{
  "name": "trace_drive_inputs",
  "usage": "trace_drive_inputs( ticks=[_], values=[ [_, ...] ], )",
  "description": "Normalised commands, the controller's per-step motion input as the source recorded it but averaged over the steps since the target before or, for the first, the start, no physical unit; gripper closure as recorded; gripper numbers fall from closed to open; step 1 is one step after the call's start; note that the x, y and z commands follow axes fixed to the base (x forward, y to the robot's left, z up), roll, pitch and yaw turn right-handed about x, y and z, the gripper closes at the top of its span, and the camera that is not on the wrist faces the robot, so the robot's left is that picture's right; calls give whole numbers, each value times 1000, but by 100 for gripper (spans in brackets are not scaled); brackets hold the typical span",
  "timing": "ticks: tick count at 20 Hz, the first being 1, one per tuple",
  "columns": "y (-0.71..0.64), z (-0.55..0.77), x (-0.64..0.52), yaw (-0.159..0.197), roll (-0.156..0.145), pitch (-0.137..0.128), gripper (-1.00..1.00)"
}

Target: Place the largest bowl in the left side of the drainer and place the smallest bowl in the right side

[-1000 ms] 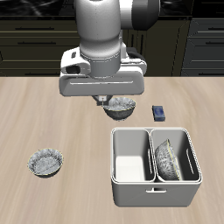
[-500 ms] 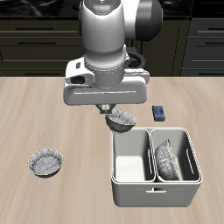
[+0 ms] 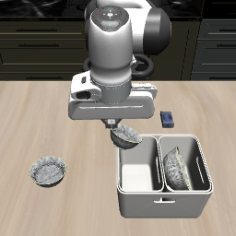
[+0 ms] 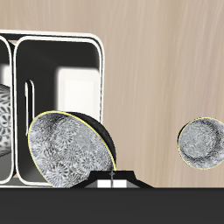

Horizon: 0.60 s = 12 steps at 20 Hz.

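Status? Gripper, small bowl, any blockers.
Gripper shut on the smallest bowl, tilted, over the drainer back rim. Largest bowl already in other compartment. Target compartment unobstructed.

The drainer (image 3: pixel 162 198) has one open compartment (image 3: pixel 138 168) beneath the held bowl (image 3: pixel 125 137); the other holds a tilted bowl (image 3: pixel 176 171). A small dark block (image 3: pixel 168 118) lies just beyond the drainer. A speckled bowl (image 3: pixel 48 171) sits well apart on bare surface (image 3: pixel 37 111).

Franka arm, upper centre of the exterior frame, wrist pointing straight down. The pincer (image 3: pixel 114 124) hangs raised off the table (image 3: pixel 55 120), its fingers clamped on the smallest bowl (image 3: pixel 126 137), held tilted.
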Motion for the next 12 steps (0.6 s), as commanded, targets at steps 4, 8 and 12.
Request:
trace_drive_inputs(
  ticks=[4, 8, 12],
  values=[
    [176, -94, 15, 19, 13, 15, 100],
    [31, -96, 55, 31, -10, 20, 100],
    [11, -76, 14, 7, -54, 51, -100]
  ],
)
